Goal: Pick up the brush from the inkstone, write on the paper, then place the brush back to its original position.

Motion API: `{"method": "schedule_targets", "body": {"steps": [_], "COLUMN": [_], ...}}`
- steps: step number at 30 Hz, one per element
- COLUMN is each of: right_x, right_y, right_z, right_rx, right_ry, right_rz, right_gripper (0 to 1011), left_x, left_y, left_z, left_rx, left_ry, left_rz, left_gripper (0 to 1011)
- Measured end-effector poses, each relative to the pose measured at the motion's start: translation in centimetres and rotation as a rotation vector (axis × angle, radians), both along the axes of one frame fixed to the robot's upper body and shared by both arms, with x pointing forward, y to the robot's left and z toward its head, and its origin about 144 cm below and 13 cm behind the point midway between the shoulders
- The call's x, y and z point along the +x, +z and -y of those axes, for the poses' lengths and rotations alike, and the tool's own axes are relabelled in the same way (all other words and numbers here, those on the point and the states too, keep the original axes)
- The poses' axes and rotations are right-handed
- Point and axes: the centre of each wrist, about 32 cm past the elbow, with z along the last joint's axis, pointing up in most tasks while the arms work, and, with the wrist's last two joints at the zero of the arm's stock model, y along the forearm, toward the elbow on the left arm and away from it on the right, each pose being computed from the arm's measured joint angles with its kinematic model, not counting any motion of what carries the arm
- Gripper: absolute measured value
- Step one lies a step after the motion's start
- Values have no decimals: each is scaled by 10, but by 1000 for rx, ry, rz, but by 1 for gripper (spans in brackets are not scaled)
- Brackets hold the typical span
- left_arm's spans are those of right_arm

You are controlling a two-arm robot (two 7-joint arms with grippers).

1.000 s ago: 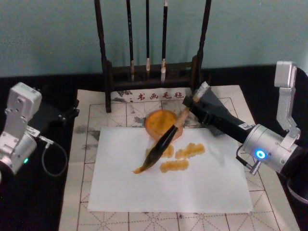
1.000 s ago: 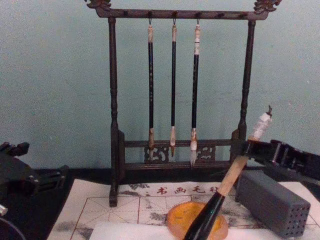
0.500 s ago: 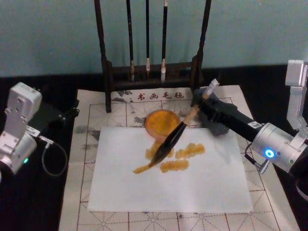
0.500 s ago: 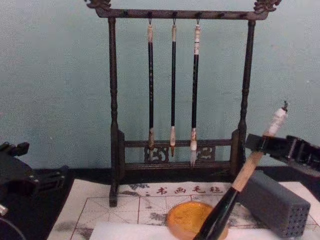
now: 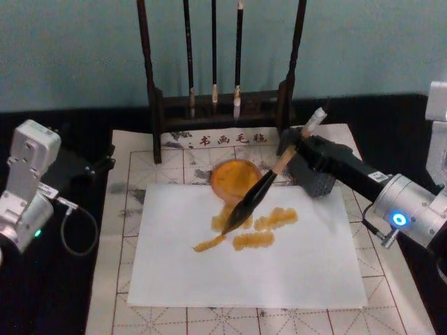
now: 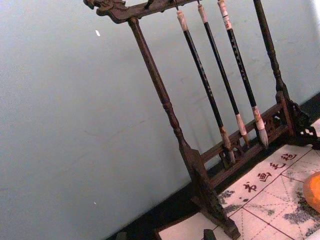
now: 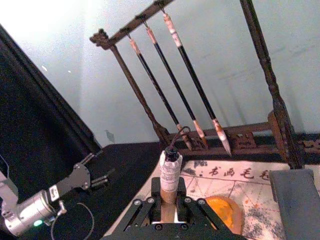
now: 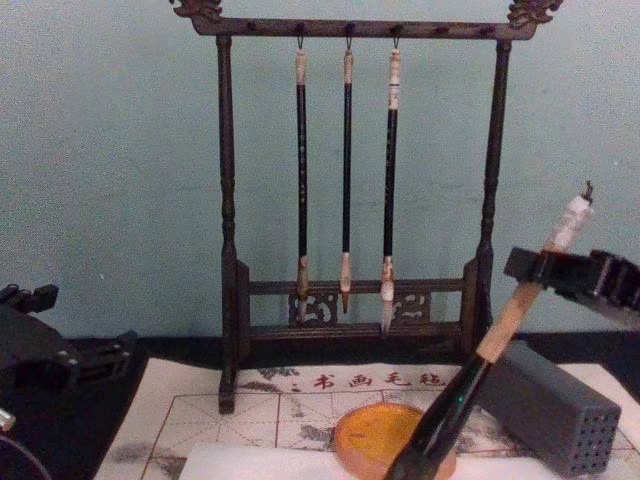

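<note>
The left wrist camera looked at a dark wooden brush rack that stood before a pale teal wall. Three thin black-handled brushes hung side by side from its top bar, pale tips down. At the rack's foot lay a gridded mat with red characters and grey ink smudges, and an orange edge of the inkstone rested on it.

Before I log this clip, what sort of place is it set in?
Probably a calligraphy desk rigged for robot trials: a wooden brush rack with three hanging brushes, a gridded practice mat under white paper, and an orange inkstone.
</note>
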Motion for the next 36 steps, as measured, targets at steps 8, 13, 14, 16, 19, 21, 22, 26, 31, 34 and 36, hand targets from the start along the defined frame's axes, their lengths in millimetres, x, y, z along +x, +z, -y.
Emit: {"method": "schedule_targets", "body": {"steps": [8,13,14,16,19,21,22,26,31,34,36], "right_x": [2,8,9,13,19,23,27,36,45,51,55], "right_y": [8,13,14,15,16,17,17,16,13,10,7], "right_z": [2,5,6,8,11,13,15,20,23,24,25], "right_rx": [32,66,72,91,117,130,142,164,194,219,234], "right_ry": [-1,-28,-34,-58,-88,-108,-127,-165,-201,-218,-229], "right_rz": [17,24,25,27,29,27,24,14,-16,-53,-83], "right_gripper": [181,181,181,181,181,181,181,181,181,181,181], "left_x": [0,0,0,0,0,0,0,0,0,0,0], "left_y": [0,0,0,0,0,0,0,0,0,0,0], "left_z": [0,0,0,0,0,0,0,0,0,0,0], "left_rx": [0,0,0,0,0,0,0,0,0,0,0], "left_ry": [0,0,0,0,0,0,0,0,0,0,0], "left_rz": [0,0,0,0,0,0,0,0,0,0,0], "left_gripper": [1001,1001,1001,1001,1001,1001,1001,1001,1001,1001,1001]}}
